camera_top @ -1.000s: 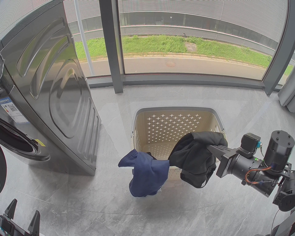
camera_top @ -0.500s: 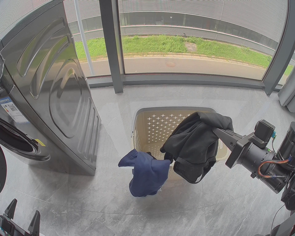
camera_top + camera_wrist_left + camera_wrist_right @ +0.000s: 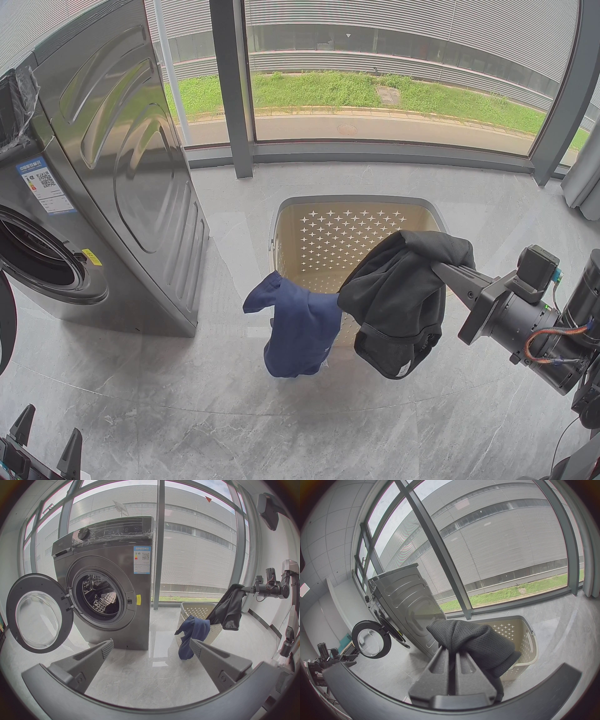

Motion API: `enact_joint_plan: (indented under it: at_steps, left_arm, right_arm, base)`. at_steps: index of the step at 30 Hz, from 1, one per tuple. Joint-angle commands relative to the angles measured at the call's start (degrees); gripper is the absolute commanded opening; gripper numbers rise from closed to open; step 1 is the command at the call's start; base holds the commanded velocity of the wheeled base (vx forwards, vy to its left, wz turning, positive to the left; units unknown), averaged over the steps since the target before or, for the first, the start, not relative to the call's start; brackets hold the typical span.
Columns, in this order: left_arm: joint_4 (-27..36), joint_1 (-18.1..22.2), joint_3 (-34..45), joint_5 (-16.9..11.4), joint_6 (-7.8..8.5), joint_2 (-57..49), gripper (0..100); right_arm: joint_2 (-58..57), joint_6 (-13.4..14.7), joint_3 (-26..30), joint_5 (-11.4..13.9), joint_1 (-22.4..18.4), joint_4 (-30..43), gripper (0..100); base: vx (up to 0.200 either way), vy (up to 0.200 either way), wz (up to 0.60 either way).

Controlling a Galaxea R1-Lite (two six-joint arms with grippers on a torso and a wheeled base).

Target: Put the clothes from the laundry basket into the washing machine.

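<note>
A beige laundry basket (image 3: 356, 209) stands on the floor near the window. A blue garment (image 3: 300, 331) is draped over its front rim and hangs outside. My right gripper (image 3: 440, 270) is shut on a black garment (image 3: 394, 294), which hangs above the basket's right front corner. The wrist view shows the cloth (image 3: 472, 639) bunched over the closed fingertips (image 3: 452, 650). The grey washing machine (image 3: 112, 169) stands at the left with its round door (image 3: 39, 612) swung open and the drum (image 3: 100, 597) bare. My left gripper (image 3: 150, 650) stays low at the near left, open, holding nothing.
Tall windows and a grey pillar (image 3: 231, 87) run behind the basket. Smooth grey floor tiles (image 3: 187, 387) lie between the basket and the machine's front. A curtain edge (image 3: 584, 181) hangs at the far right.
My right gripper has lifted the black garment up out of the basket. After that the head view shifted, so more of the machine's front shows. The left gripper moved a little at the same height.
</note>
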Motion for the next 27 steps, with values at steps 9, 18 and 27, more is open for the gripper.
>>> enact_joint_plan:
  at_steps: [9, 18, 27]
  left_arm:
    - [0.0, -0.1, 0.8, 0.0, -0.20, -0.7, 100]
    - [0.0, -0.1, 0.9, 0.0, -0.20, -0.7, 100]
    - [0.0, -0.1, 0.8, 0.1, -0.29, -0.7, 100]
  right_arm:
    - [0.4, 0.0, 0.0, 0.1, 0.0, -0.2, 0]
    - [0.4, 0.1, -0.1, 0.2, -0.1, -0.2, 0]
    - [-0.1, 0.3, -0.1, 0.2, -0.2, -0.2, 0]
  base:
    - [0.000, 0.156, 0.00]
    - [0.000, 0.200, 0.00]
    - [0.000, 0.178, 0.00]
